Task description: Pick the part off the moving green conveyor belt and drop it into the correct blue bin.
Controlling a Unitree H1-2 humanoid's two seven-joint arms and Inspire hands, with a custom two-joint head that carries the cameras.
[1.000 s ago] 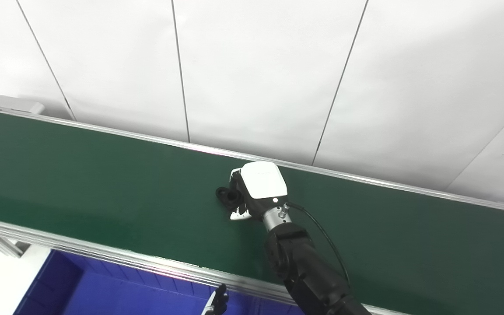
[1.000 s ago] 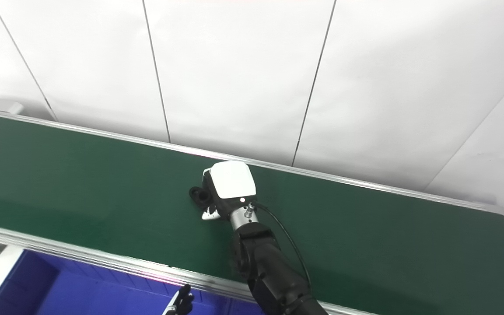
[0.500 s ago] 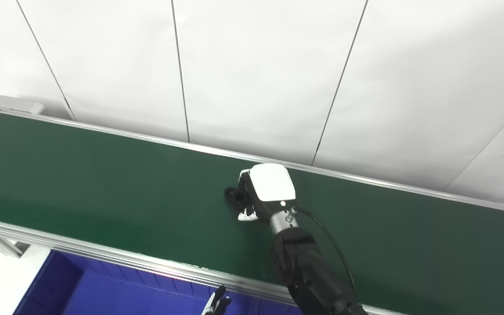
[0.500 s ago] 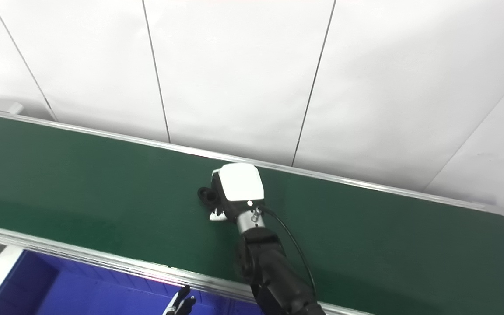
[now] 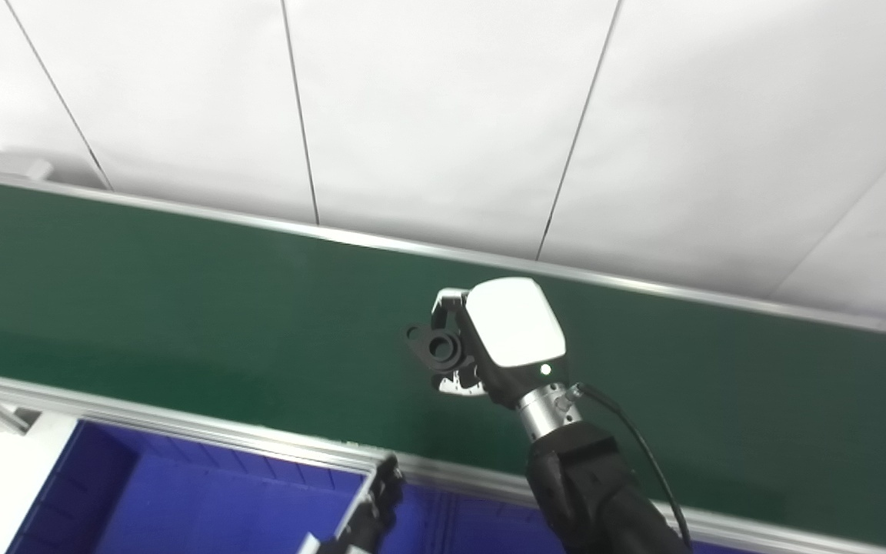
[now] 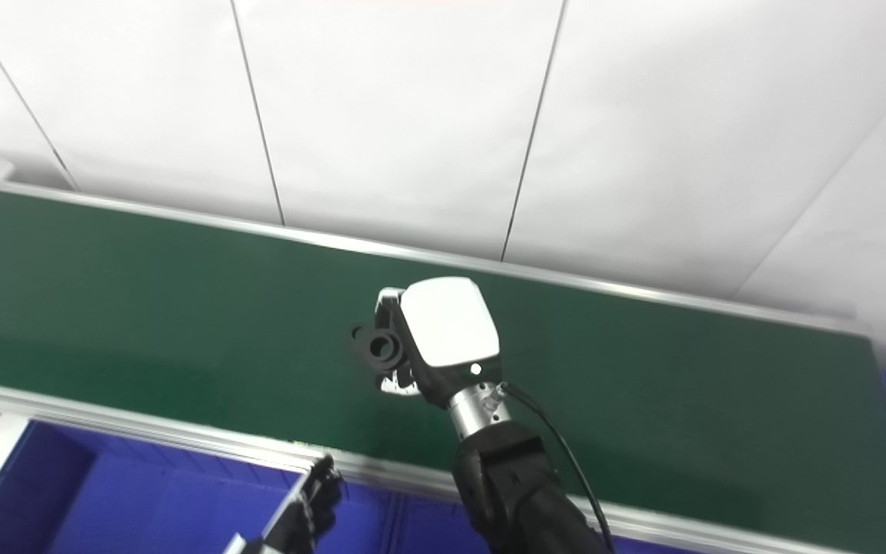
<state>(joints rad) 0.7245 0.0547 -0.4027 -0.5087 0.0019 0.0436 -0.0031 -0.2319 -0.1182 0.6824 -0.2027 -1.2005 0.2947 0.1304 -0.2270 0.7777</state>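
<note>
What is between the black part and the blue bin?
Just bare green belt and its silver edge rail lie between the part, held in the right hand, and the bin; both views show it.

Camera tilted/shifted between frames: whole scene sits differently, more of the dark blue plastic bin [image 5: 181,500] shows below the belt rail. Right white-backed robot hand [image 5: 489,346] now raised off the green conveyor belt [image 5: 181,308], closed on the small black ring-shaped flanged part [image 5: 439,348]; earlier the part lay on the belt surface against the fingers, now it is lifted, its round opening turned toward the camera. Left dark robot hand [image 5: 370,512] at the bottom edge shows more than before, reaching higher toward the belt's aluminium rail.
</note>
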